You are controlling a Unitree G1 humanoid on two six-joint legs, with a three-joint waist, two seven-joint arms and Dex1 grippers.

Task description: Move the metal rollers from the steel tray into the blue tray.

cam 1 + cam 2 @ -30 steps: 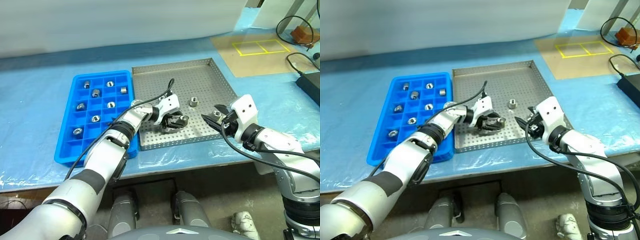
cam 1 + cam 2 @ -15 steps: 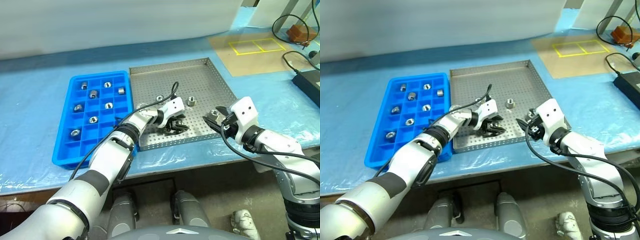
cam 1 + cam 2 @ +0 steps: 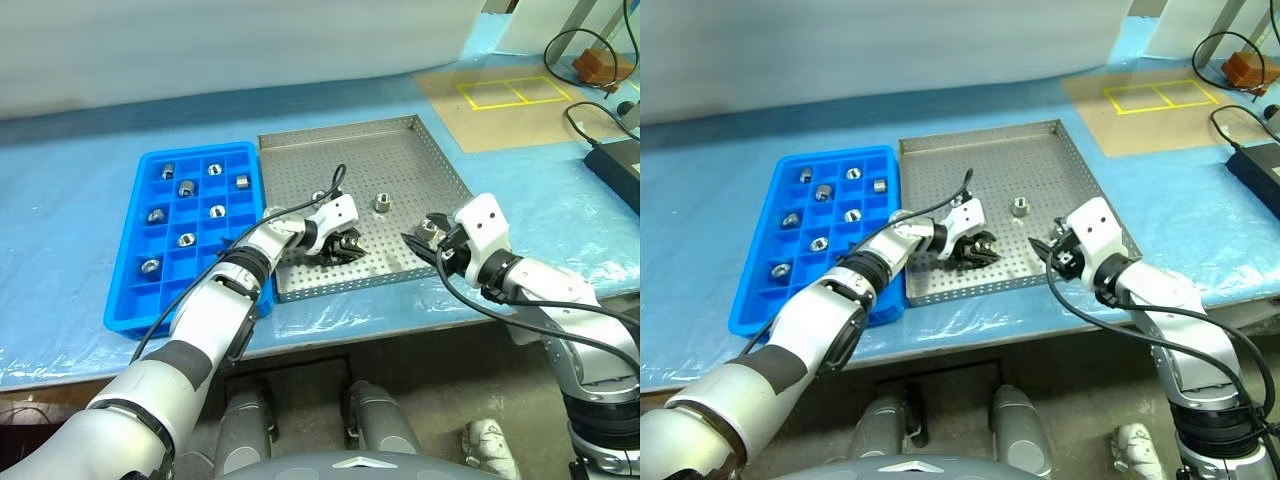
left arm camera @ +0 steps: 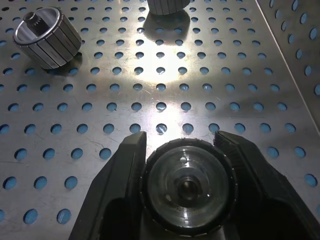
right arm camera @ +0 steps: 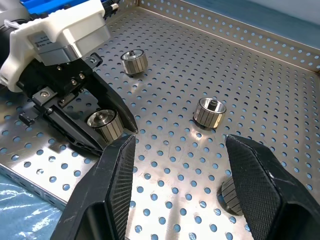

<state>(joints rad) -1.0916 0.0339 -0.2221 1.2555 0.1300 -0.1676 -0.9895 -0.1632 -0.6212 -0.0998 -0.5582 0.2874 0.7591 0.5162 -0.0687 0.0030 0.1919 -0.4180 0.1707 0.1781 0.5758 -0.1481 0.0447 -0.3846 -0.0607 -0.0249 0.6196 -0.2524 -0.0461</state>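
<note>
Between the left claw's fingers sits one metal roller — pinched, on the steel tray.

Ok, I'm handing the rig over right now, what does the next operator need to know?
Left gripper: shut on one roller near the front of the steel tray; it does not look lifted yet.
Right gripper: open and empty, hovering over the steel tray's front right part.
Done: eight placed rollers sit in the blue tray, one per compartment.
Left: four in the steel tray, meaning the gripped one plus three loose rollers, the last right beside the right gripper's finger.
Likely next: lift the gripped one and carry it to a free compartment.
</note>
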